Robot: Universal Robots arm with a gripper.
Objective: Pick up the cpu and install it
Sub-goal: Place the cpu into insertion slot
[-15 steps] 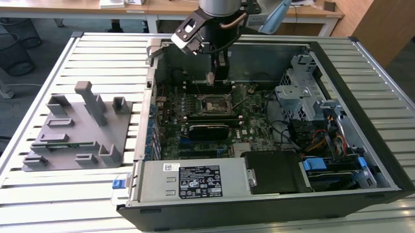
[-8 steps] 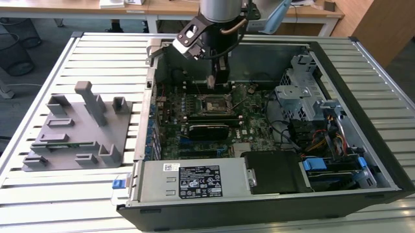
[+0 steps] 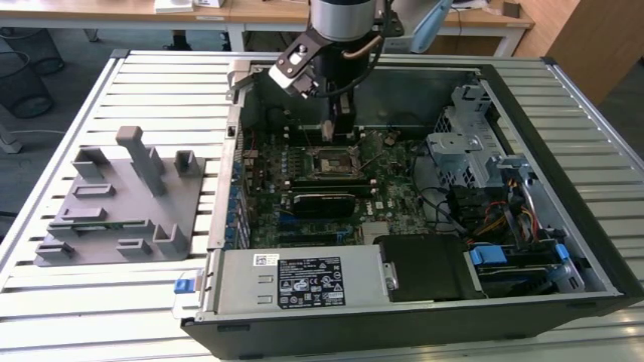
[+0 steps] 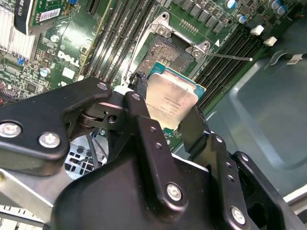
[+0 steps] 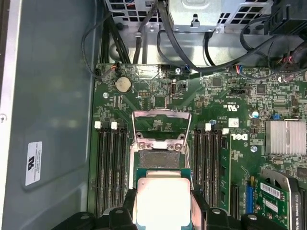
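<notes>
The cpu (image 5: pixel 163 201), a flat square chip with a silver-grey lid and a thin green rim, sits clamped between my black fingers (image 5: pixel 127 208). My gripper (image 5: pixel 163 213) is shut on its two opposite edges. In the second wrist view the cpu (image 4: pixel 172 100) hangs just above and beside the open socket (image 4: pixel 168 52), apart from it. The socket (image 5: pixel 160 158) has its metal load plate (image 5: pixel 160 120) lifted back. In the exterior view my gripper (image 3: pixel 337 128) reaches down into the open computer case, a little behind the socket (image 3: pixel 330 162).
Memory slots (image 5: pixel 110 163) flank the socket on both sides. A thin latch lever (image 4: pixel 225 56) sticks out beside it. A black card (image 3: pixel 322 197), a power supply (image 3: pixel 292 279) and a drive cage (image 3: pixel 463 143) crowd the case. A grey fixture plate (image 3: pixel 111 204) lies at the exterior view's left.
</notes>
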